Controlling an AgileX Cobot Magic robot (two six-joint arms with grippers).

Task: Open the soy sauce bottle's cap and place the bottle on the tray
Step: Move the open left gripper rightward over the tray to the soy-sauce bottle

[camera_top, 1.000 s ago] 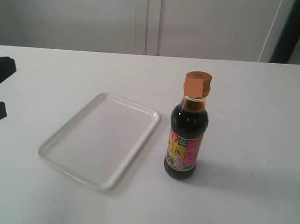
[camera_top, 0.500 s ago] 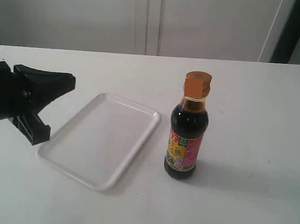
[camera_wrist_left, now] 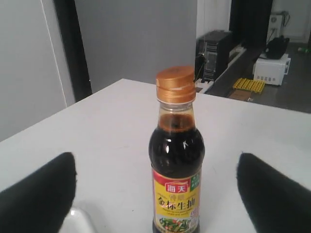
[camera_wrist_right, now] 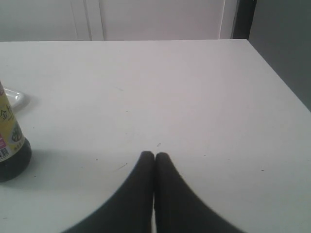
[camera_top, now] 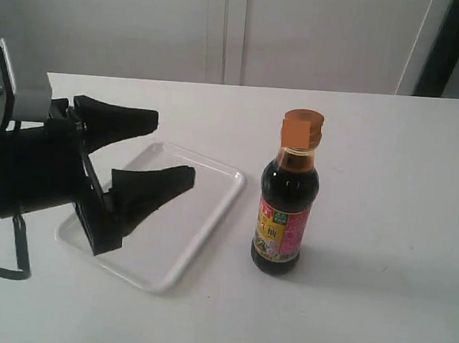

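— On the white table (camera_top: 390, 152), toward its right half, what stands there?

— The soy sauce bottle (camera_top: 285, 206), upright on the bare surface, dark liquid up to the neck, its pink, yellow and green label wrapped round the lower body. The orange-brown cap (camera_top: 302, 129) sits flat on top, not flipped up.

— And the tray (camera_top: 198, 217)?

— Just beside the bottle, on the side toward the table's left edge, lying flat and turned at an angle to the front edge. The bottle is apart from it, not on it.

— Where is the left gripper (camera_top: 158, 150)?

— It reaches in from the left edge, above the tray, with its two black fingers (camera_top: 153, 185) spread wide and aimed at the bottle. They hold nothing and do not touch the bottle. In the left wrist view the bottle stands centred between the two fingertips.

— The right gripper (camera_wrist_right: 154, 158)?

— The exterior view does not show it. Its own wrist view shows the two fingers pressed together with nothing between them, over bare table, with the bottle's base well off to one side and a corner of the tray just behind that.
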